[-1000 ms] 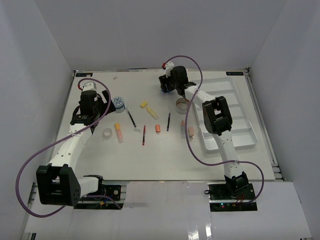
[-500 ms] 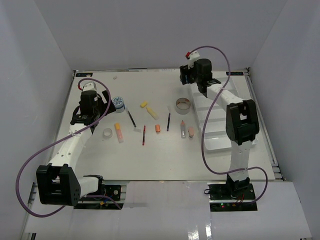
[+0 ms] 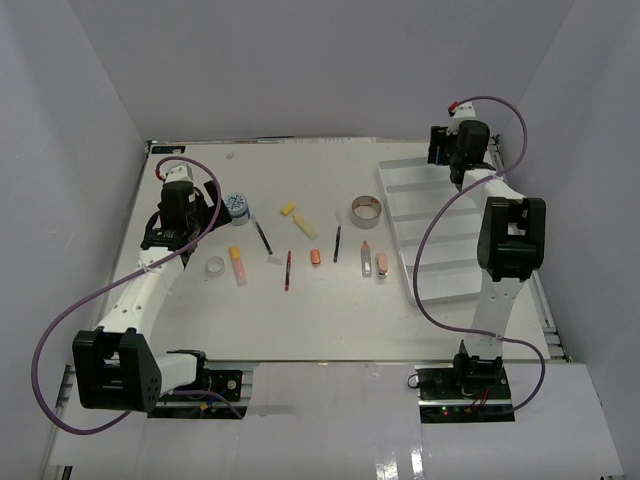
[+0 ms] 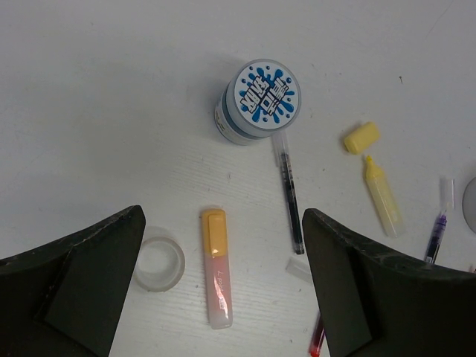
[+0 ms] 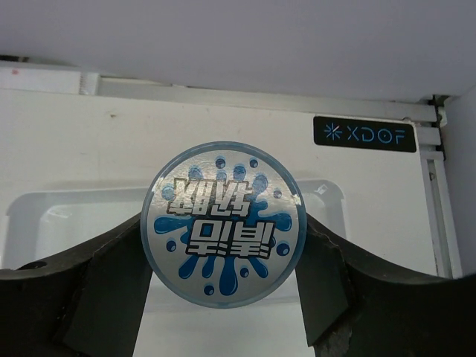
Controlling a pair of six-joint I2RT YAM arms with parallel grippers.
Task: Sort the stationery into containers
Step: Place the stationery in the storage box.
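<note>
Tub (image 5: 223, 195) clamped in my right pincer (image 5: 223, 232) — carried from mid-table to over the tray's (image 3: 440, 245) far compartment; release seems due.

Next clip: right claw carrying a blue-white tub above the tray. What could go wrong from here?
1. The right claw grips the round tub by its sides near the far rim of the tray; released here, it might hit the rim or tip.
2. The open left claw hangs over a tape roll and orange highlighter lying close together; grabbing one may nudge the other.
</note>
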